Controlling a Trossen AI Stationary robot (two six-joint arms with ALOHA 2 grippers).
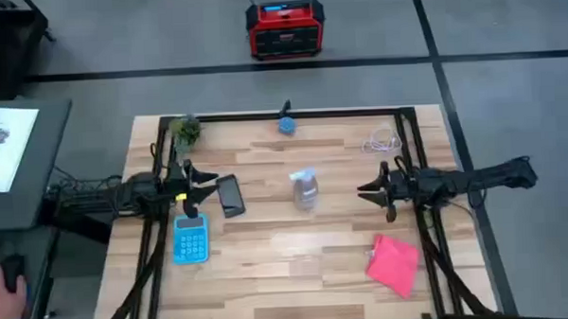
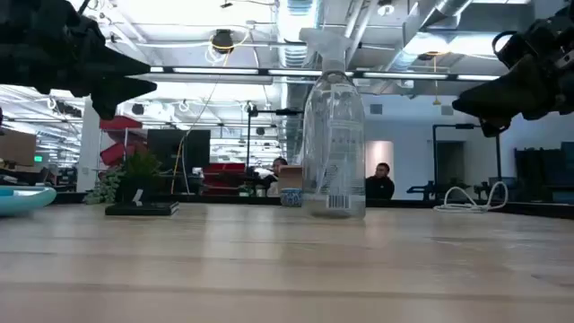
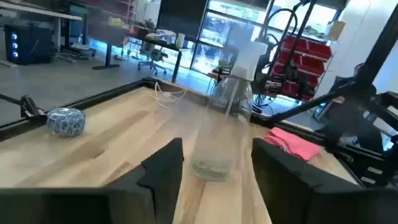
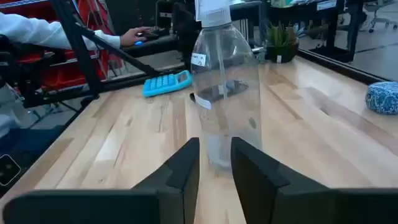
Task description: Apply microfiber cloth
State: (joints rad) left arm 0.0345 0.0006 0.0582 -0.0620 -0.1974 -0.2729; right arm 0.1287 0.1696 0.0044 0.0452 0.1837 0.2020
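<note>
Microfiber cloth (image 1: pixel 393 264) lies flat at table's near right, untouched. Right gripper (image 1: pixel 365 189) hovers beyond it, fingers slightly parted, empty, facing spray bottle (image 1: pixel 305 189) at centre. Left gripper (image 1: pixel 212 186) at left, fingers wide apart, empty, above phone (image 1: pixel 231 195).

pink-red microfiber cloth (image 1: pixel 393 265), light-blue calculator (image 1: pixel 190 240)

Pink-red cloth (image 1: pixel 393 264) is lying flat on the wooden table, near the front right corner, turned diagonal to the table edges, slightly rumpled. It's sitting alone, nothing touching it. In the left wrist view the cloth (image 3: pixel 293 144) is showing as a low wrinkled patch.
</note>
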